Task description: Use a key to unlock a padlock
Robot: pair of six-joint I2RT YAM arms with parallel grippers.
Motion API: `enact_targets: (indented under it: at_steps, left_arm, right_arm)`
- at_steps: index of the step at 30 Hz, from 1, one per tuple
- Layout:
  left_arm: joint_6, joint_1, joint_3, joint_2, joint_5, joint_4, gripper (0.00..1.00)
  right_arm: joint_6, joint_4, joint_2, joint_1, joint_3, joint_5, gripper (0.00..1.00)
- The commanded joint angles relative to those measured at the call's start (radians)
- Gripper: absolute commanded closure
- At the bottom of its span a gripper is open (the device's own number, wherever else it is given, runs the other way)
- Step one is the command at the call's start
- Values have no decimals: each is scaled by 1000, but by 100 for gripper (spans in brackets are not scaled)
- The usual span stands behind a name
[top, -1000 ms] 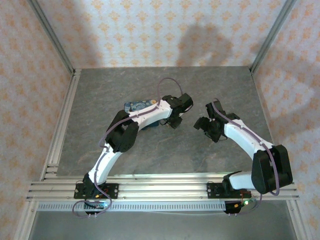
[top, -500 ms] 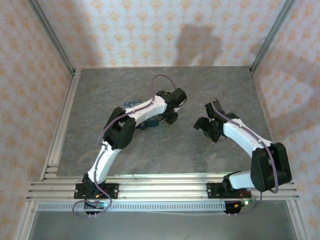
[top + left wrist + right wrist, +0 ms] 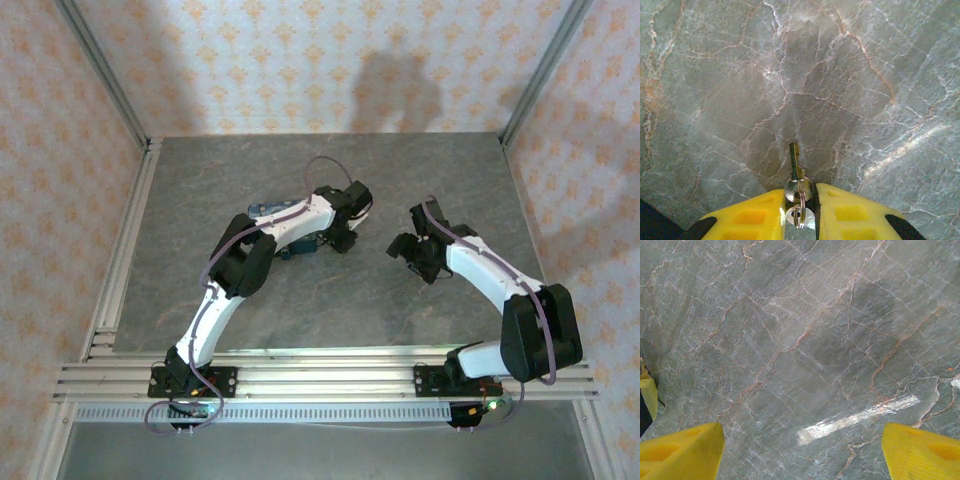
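I had the key (image 3: 794, 161) pinched between the fingers of the left gripper (image 3: 800, 191), the right gripper (image 3: 800, 432) spread wide above the table (image 3: 790, 340), and the padlock (image 3: 286, 252) lying beside the left arm, not yet unlocked, I judged.

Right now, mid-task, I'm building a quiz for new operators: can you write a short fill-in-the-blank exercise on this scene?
1. The left gripper has its jaws closed on a small metal ___.
2. The right gripper has its jaws standing wide ___, with nothing between them.
3. In the wrist views, the fingers of both grippers are coloured ___.
Missing words: key; open; yellow.
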Motion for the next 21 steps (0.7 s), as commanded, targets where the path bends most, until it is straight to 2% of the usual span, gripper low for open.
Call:
enact_targets:
  at_steps: [1,5,7,14,21]
  left_arm:
    - [23,11,-40,20,0,21,82]
    - [38,12,-71,10,8,50,90]
    - [45,13,-100,-6,14,73,99]
    - [63,32,-218,-99,69,174,100]
    - [78,34,-247,-140,103,199,100]
  right_arm:
    - [13,-2,-4,-4,17,12,18]
    - [16,-3,-12,-4,17,12,18]
    - [18,-2,-17,-4,14,14,18]
    - [35,16,-51,-5,-15,12,18]
    - [66,72,-75,-5,-57,-26,19]
